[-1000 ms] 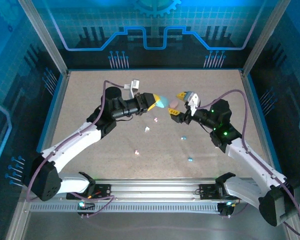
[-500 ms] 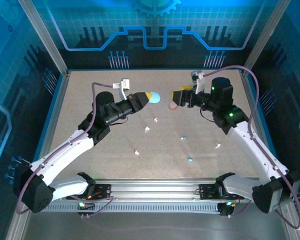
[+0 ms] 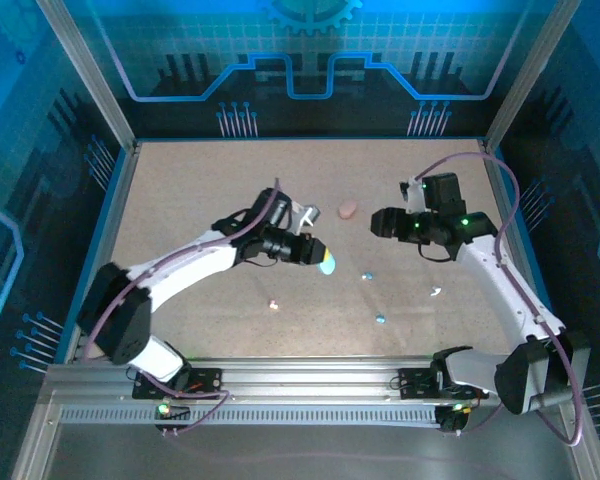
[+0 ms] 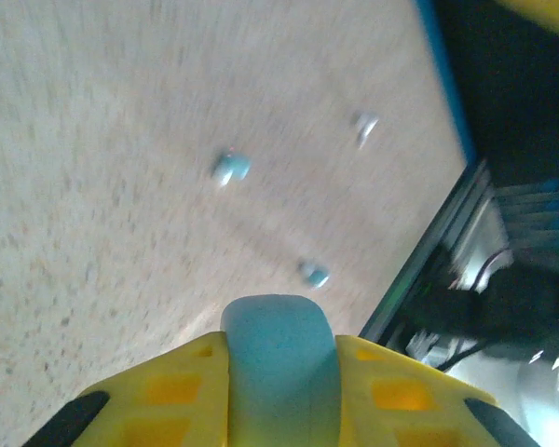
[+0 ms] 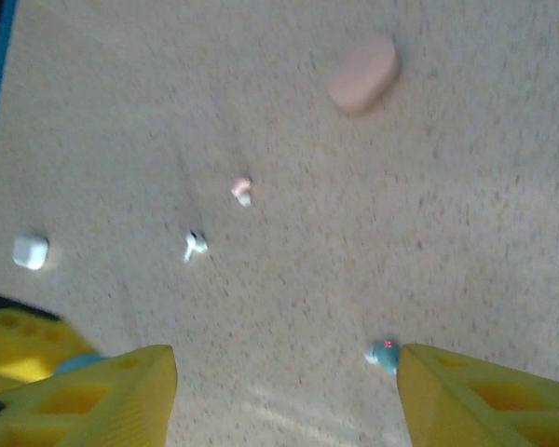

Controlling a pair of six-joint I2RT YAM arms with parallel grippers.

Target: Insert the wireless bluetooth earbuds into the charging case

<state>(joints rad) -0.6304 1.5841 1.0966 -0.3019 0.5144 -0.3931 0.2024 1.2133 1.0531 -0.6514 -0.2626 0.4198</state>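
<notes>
left gripper point(image 4: 279, 346): we record its yellow fingers closed on the teal charging case point(image 4: 279, 372), whose rounded end sticks out past the tips. just beyond those tips lies the nearer pale blue earbud point(image 4: 312, 273); farther out and to the left of them, the farther pale blue earbud point(image 4: 230, 169); farthest, up and to the right, a blurred white earbud point(image 4: 363, 126). all three lie loose on the speckled table point(image 4: 93, 186), apart from one another, none in the case. right gripper point(image 5: 285, 352): we record its yellow fingers spread wide with only bare table between them. just beside the fingertip on the right of that view sits a blue earbud with a red dot point(image 5: 385, 354). ahead of the other fingertip we list a white stemmed earbud point(image 5: 195, 245), then a pink-and-white earbud point(image 5: 242, 191) a little farther out; off to the left of both, a small white case point(image 5: 30, 251). farthest ahead, toward the right, a pink case point(image 5: 363, 74) rests flat on the table. from above, we note the two grippers well apart, with the pink case beyond the gap between them.
</notes>
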